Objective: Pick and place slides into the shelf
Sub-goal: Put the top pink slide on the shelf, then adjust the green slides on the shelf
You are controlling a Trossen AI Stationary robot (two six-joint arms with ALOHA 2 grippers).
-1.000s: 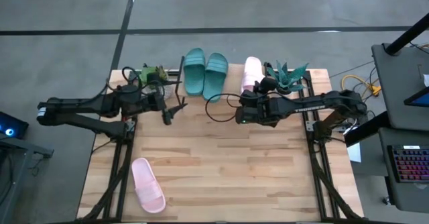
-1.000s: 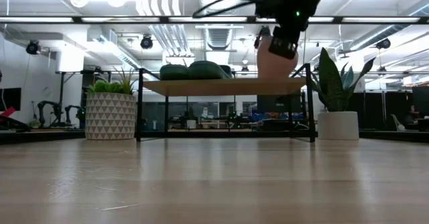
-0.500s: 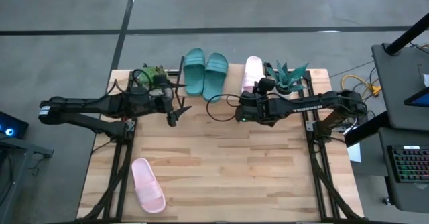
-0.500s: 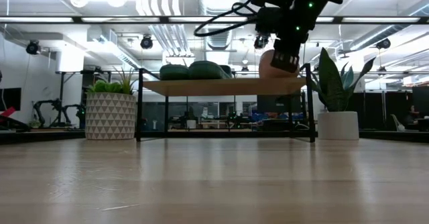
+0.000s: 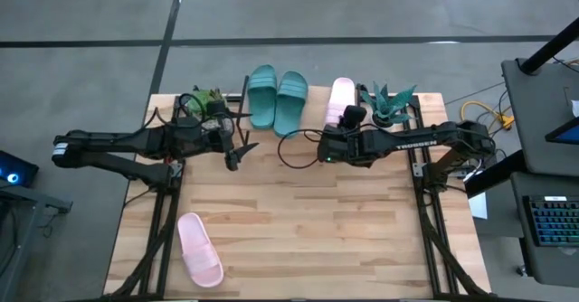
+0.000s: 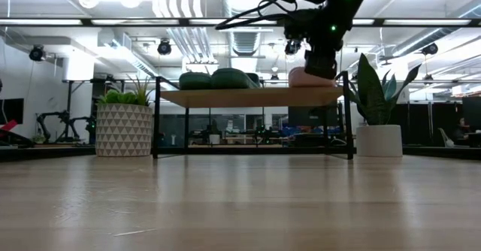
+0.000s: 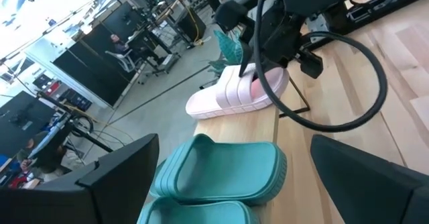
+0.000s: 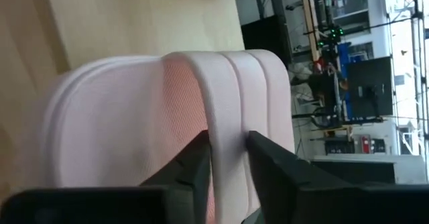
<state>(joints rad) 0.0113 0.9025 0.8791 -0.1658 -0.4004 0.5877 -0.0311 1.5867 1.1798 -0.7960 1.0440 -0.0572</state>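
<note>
on the shelf (image 6: pixel 248 97) at the table's back, the pink slide (image 5: pixel 340 99) is now lying flat beside two teal slides (image 5: pixel 277 96), lowered from its tilt, the right gripper (image 8: pixel 226 158) now releasing its strap.

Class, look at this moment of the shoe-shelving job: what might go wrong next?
The right pincer is releasing the strap of the pink slide resting on the shelf; pulling away before opening fully may drag it off. The potted plant stands close beside that slide and might get knocked. The second pink slide lies far off at the table's near edge.
</note>
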